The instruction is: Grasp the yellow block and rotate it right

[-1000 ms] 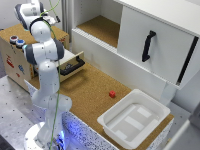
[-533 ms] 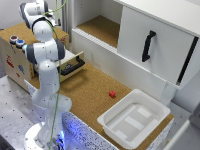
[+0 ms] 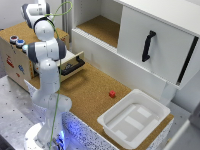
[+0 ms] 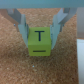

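The yellow block (image 4: 41,40) has a dark letter T on its facing side and is held in my gripper above a cork-like surface. In the wrist view my gripper (image 4: 41,34) straddles it, with one finger (image 4: 22,27) against each side of the block, so the jaws look closed on it. In the exterior view the arm (image 3: 46,55) reaches up to the back of that view's left, and the hand (image 3: 33,10) is over the top of the wooden box (image 3: 15,60). The block itself is hidden there.
A small red block (image 3: 112,93) lies on the cork table (image 3: 90,92). A white tray (image 3: 134,119) stands at the exterior view's right front. A white cabinet with a black handle (image 3: 147,46) fills the back. An open drawer (image 3: 72,64) sticks out beside the arm. Three round buttons (image 3: 16,41) sit on the box.
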Motion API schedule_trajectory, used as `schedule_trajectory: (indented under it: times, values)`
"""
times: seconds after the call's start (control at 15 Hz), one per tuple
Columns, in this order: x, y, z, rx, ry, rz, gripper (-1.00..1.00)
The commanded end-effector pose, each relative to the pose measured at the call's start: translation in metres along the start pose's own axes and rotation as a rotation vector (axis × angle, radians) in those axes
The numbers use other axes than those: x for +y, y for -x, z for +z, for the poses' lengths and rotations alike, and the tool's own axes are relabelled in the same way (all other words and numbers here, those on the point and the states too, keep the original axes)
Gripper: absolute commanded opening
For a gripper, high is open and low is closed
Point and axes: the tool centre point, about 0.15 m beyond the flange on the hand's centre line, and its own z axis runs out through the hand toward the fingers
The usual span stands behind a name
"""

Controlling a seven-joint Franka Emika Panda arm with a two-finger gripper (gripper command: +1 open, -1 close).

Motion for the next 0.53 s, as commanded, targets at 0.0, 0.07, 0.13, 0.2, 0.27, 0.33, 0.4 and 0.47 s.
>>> schedule_trajectory:
  times: [0.0,0.07,0.13,0.2,0.27,0.33,0.4,0.47]
  values:
    - [0.008,-0.014,0.010,-0.023,0.193,0.176,-1.00]
    - [0.017,-0.014,0.011,-0.009,0.195,0.217,-1.00]
    - [0.021,-0.015,0.012,-0.004,0.187,0.244,-1.00]
    - [0.021,-0.019,0.014,-0.008,0.184,0.230,-1.00]
    - [0.023,-0.021,0.016,-0.017,0.173,0.233,-1.00]
    - [0.026,-0.022,0.014,-0.019,0.153,0.241,1.00]
    - [0.028,-0.022,0.009,-0.010,0.137,0.243,1.00]
    - [0.030,-0.022,0.004,-0.003,0.142,0.236,1.00]
